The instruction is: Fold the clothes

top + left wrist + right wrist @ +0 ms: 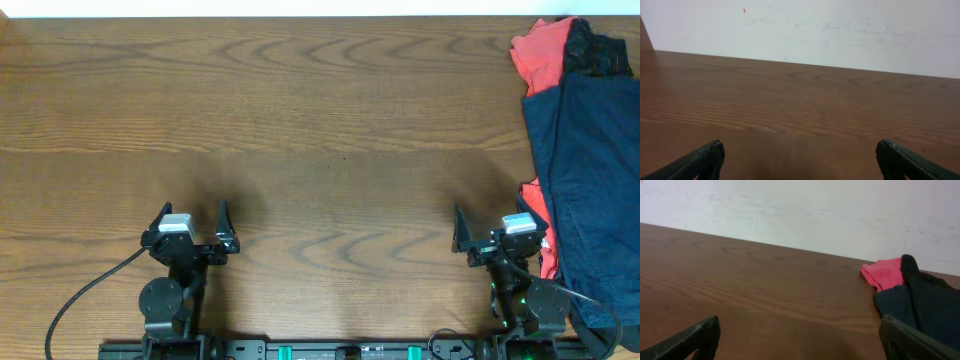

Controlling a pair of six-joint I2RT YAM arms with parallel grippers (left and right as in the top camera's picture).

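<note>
The clothes lie in a heap at the table's right edge. A large navy garment [590, 170] covers most of a coral-red piece [540, 55], and a black piece [600, 50] sits at the far end. My right gripper [490, 215] stands open near the front edge, just left of the heap, with nothing between its fingers. The right wrist view shows the coral-red piece [885, 272], the navy fabric [895, 305] and the black one [927, 292] ahead to the right of my open right gripper [800, 335]. My left gripper [193, 212] is open and empty at front left; in its wrist view the left gripper [800, 157] faces bare wood.
The brown wooden table [320, 120] stretches between and beyond both arms. A white wall [840, 30] stands behind its far edge. A black cable [80, 295] trails from the left arm's gripper at the front.
</note>
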